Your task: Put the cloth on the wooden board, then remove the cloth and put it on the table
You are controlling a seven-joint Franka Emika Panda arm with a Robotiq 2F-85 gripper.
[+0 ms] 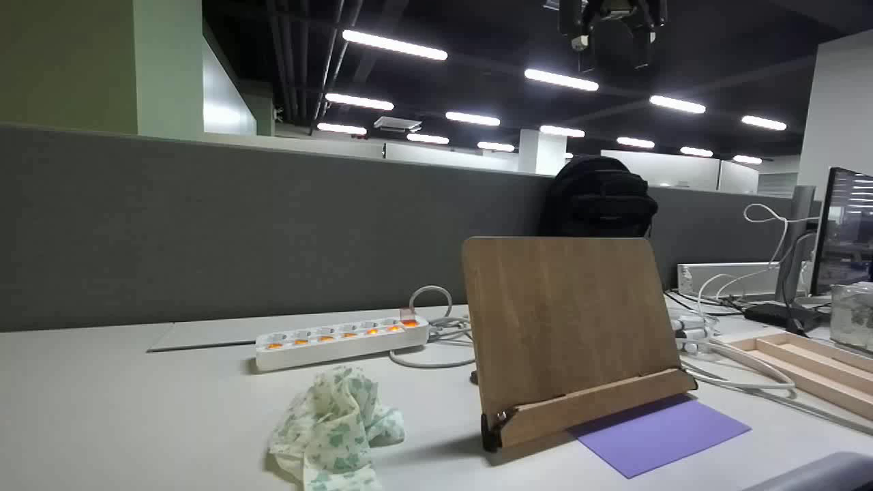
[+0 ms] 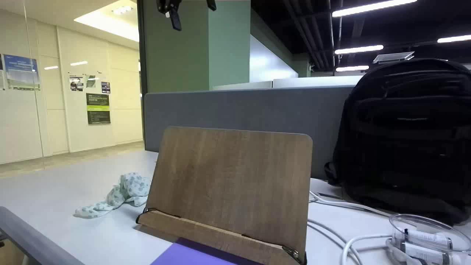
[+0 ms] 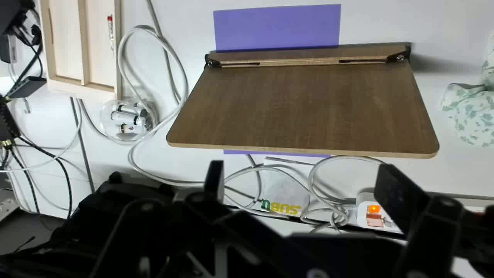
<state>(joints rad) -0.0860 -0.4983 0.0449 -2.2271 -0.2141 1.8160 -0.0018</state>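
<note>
The cloth, pale with green leaf-like patches, lies crumpled on the white table (image 1: 170, 416) beside the wooden board. It shows in both exterior views (image 1: 334, 429) (image 2: 128, 191), and at the right edge of the wrist view (image 3: 472, 116), partly cut off. The brown wooden board (image 1: 566, 320) leans back on a stand with a ledge along its lower edge; it also shows in an exterior view (image 2: 232, 180) and the wrist view (image 3: 305, 108). Nothing lies on its face. My gripper (image 1: 614, 61) is high above the table, fingers apart and empty; it also shows in the wrist view (image 3: 301, 173).
A purple sheet (image 1: 661, 436) lies under the board's front. A white power strip (image 1: 341, 341) and loose cables lie behind it. A black backpack (image 2: 404, 140) stands by the grey partition (image 1: 273, 225). A clear cup with small bottles (image 2: 427, 239) and a wooden tray (image 3: 81, 46) are beside the board.
</note>
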